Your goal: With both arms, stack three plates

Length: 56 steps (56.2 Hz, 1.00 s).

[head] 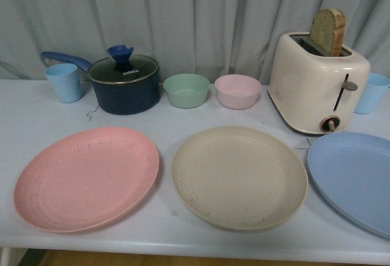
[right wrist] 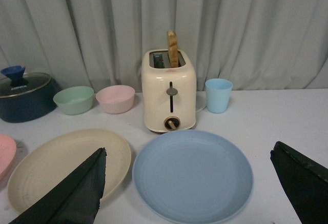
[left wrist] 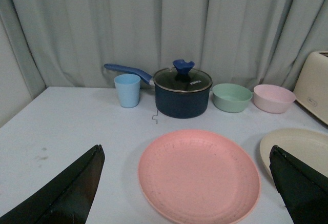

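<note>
Three plates lie side by side on the white table, none stacked: the pink plate (head: 87,178) at the left, the beige plate (head: 239,176) in the middle, the light blue plate (head: 354,179) at the right, partly cut off. Neither arm shows in the front view. My left gripper (left wrist: 187,155) is open and empty above the pink plate (left wrist: 199,175); the beige plate (left wrist: 294,149) shows beside it. My right gripper (right wrist: 188,157) is open and empty above the blue plate (right wrist: 192,174); the beige plate (right wrist: 61,165) lies beside it.
At the back stand a light blue cup (head: 63,82), a dark blue pot with glass lid (head: 124,83), a green bowl (head: 186,90), a pink bowl (head: 237,91), a cream toaster with bread (head: 318,80) and another blue cup (head: 372,92). The table's front edge (head: 195,251) is close.
</note>
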{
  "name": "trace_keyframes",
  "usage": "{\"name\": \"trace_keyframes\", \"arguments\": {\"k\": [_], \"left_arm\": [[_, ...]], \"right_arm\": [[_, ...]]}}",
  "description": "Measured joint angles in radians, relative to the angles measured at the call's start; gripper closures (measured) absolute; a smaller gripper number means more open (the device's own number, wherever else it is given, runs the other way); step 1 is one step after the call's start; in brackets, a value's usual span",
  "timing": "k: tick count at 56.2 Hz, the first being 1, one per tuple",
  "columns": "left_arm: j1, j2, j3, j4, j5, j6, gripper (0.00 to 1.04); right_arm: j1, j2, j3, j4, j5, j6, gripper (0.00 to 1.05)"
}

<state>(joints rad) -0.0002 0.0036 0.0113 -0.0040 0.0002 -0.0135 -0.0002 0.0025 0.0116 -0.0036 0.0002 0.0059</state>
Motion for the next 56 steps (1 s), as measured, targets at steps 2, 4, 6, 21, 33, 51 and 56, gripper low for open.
{"name": "trace_keyframes", "arguments": {"k": [2, 4, 6, 21, 33, 51, 56], "left_arm": [[0.0, 0.0, 0.0, 0.0, 0.0, 0.0, 0.07], [0.0, 0.0, 0.0, 0.0, 0.0, 0.0, 0.07], [0.0, 0.0, 0.0, 0.0, 0.0, 0.0, 0.07], [0.0, 0.0, 0.0, 0.0, 0.0, 0.0, 0.07], [0.0, 0.0, 0.0, 0.0, 0.0, 0.0, 0.07], [-0.074, 0.206, 0.117, -0.235, -0.259, 0.028, 0.07], [0.002, 0.447, 0.192, -0.155, -0.386, 0.094, 0.07]], "right_arm": [[0.0, 0.0, 0.0, 0.0, 0.0, 0.0, 0.06], [0.0, 0.0, 0.0, 0.0, 0.0, 0.0, 0.06], [0.0, 0.0, 0.0, 0.0, 0.0, 0.0, 0.06], [0.0, 0.0, 0.0, 0.0, 0.0, 0.0, 0.06], [0.0, 0.0, 0.0, 0.0, 0.0, 0.0, 0.06], [0.0, 0.0, 0.0, 0.0, 0.003, 0.0, 0.06], [0.0, 0.0, 0.0, 0.002, -0.001, -0.001, 0.06]]}}
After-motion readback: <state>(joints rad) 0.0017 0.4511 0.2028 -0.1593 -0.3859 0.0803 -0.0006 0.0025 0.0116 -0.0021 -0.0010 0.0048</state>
